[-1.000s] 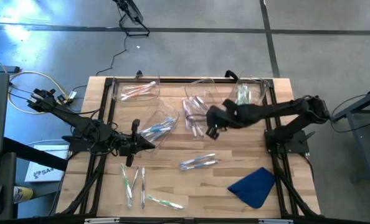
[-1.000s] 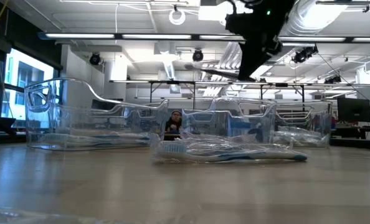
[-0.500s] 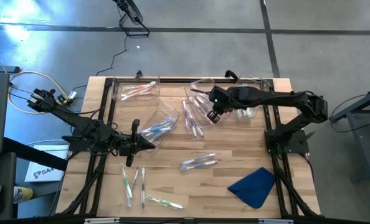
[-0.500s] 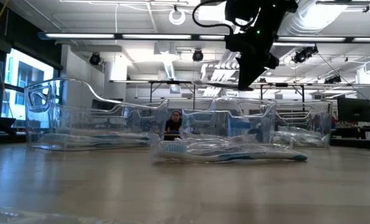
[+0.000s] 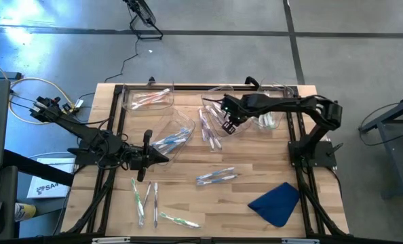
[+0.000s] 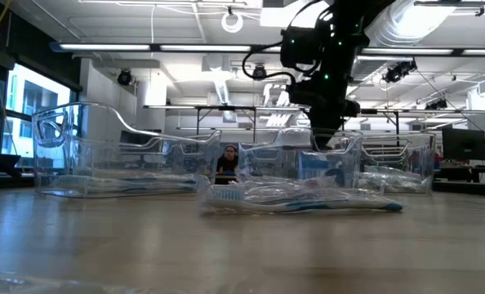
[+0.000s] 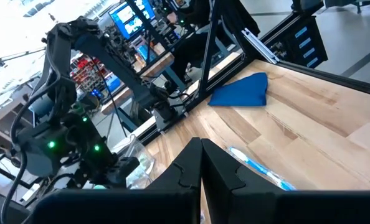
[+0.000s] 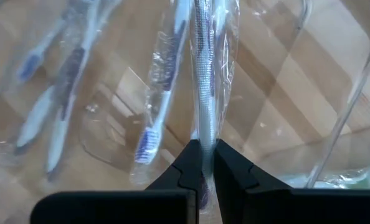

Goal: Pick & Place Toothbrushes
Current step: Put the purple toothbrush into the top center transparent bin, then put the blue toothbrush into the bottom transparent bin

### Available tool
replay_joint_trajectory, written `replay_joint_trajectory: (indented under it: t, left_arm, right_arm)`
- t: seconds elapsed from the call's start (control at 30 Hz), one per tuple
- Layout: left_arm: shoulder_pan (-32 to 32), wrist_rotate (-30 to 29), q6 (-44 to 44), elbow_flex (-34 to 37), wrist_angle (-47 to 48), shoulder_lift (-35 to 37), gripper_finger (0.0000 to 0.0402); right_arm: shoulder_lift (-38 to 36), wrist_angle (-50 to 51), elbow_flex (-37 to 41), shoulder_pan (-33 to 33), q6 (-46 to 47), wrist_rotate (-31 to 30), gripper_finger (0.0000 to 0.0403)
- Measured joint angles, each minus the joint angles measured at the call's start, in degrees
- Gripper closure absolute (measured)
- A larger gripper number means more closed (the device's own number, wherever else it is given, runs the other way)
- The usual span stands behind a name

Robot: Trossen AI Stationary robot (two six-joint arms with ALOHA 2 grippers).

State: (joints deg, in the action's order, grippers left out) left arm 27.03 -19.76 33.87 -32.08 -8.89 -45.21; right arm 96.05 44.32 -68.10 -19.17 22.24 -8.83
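My right gripper (image 5: pixel 226 125) hangs over the clear bin (image 5: pixel 218 108) that holds purple toothbrushes (image 5: pixel 208 129), and it is shut on a wrapped toothbrush (image 8: pixel 202 74). It also shows in the low view (image 6: pixel 320 140), above the bin's wall. My left gripper (image 5: pixel 149 156) is shut and empty at the table's left, beside the bin of blue toothbrushes (image 5: pixel 172 140). Other bins hold pink toothbrushes (image 5: pixel 149 99) and green ones (image 5: pixel 266 107). Loose wrapped toothbrushes lie on the table at mid-front (image 5: pixel 215 177) and front left (image 5: pixel 142 196). My right gripper pinches one end of the wrapped toothbrush (image 8: pixel 201 140) between its two fingers. The brush runs on beyond the fingertips, in line with them, toward the bin's floor. It is clear of the other brushes in the bin (image 8: pixel 154 112).
A blue cloth (image 5: pixel 276 201) lies at the table's front right and also shows in the left wrist view (image 7: pixel 241 93). The black frame rails (image 5: pixel 298 135) run along the table's sides. Bare wood lies between the bins and the loose brushes.
My right gripper has moved from mid-table toward the far edge and a little left, then down, and now hangs over the bin of purple toothbrushes. The right arm still reaches out from its base.
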Motion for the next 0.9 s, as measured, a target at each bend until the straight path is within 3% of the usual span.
replay_joint_trajectory:
  t: [0.37,0.77,0.9]
  left_arm:
    - [0.0,0.01,-0.07,0.0,0.01,-0.02,0.0402]
    - [0.0,0.01,-1.2,0.0,0.03,-0.02,0.0402]
    - [0.0,0.01,-1.36,0.0,0.05,-0.02,0.0402]
  right_arm:
    - [0.11,0.01,-0.02,-2.28,-0.67,4.86,0.0373]
    - [-0.22,0.06,0.0,-2.21,-1.51,1.25,0.0282]
    - [-1.76,-0.5,-0.02,-2.2,-2.4,1.97,0.0271]
